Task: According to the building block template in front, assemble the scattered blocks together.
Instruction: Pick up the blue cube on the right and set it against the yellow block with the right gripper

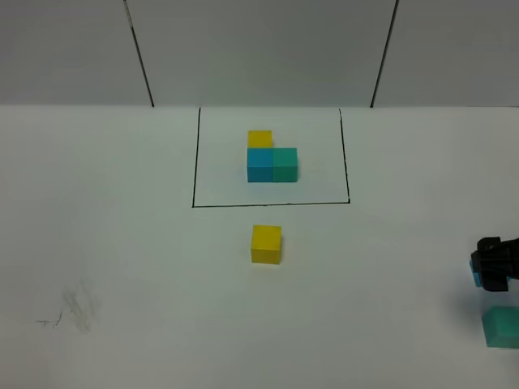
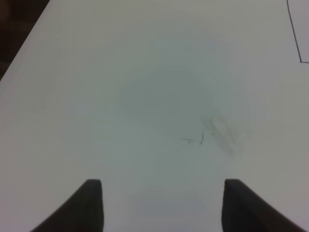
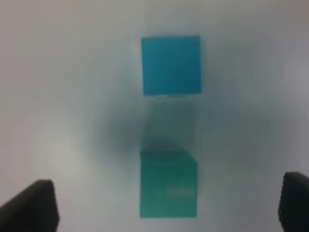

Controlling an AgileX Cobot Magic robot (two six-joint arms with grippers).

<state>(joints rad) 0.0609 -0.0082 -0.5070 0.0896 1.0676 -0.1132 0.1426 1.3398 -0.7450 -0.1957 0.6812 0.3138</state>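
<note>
Scattered blocks (image 1: 503, 327) are not yet assembled; all three lie loose on the surface (image 1: 389, 308).

Right gripper (image 3: 164, 205): the jaws are spread wide and hold nothing. Its dark fingertips (image 3: 31, 205) show at the lower corners of the right wrist view. The teal cube (image 3: 168, 183) lies in the lower middle of that view, between the two tips. Whether the jaws are down at its level cannot be told. The blue cube (image 3: 171, 65) sits in the upper middle, in line with the teal one, near it but apart. In the high view this gripper is at the right edge, partly covering the blue cube, and the teal cube is in the lower right corner.

Left gripper (image 2: 164, 208): the jaws are partly apart and empty, over bare surface with scuff marks (image 2: 219, 133).

The yellow cube (image 1: 266, 244) stands alone at centre frame, just below the black rectangle (image 1: 195, 162). The building block template (image 1: 272, 158) sits inside that rectangle, upper centre.

Risks, as judged:
- The teal and blue cubes lie in one line. A descent set too far along that line could clip the blue cube or close on the wrong one.
- An off-centre close would shove the teal cube sideways before it is gripped.
- Setting a carried cube against the yellow one could push it up the frame toward the drawn line and the template.
- The copy could come out mirrored or in the wrong order. In the template, yellow sits above blue and teal to blue's right.
</note>
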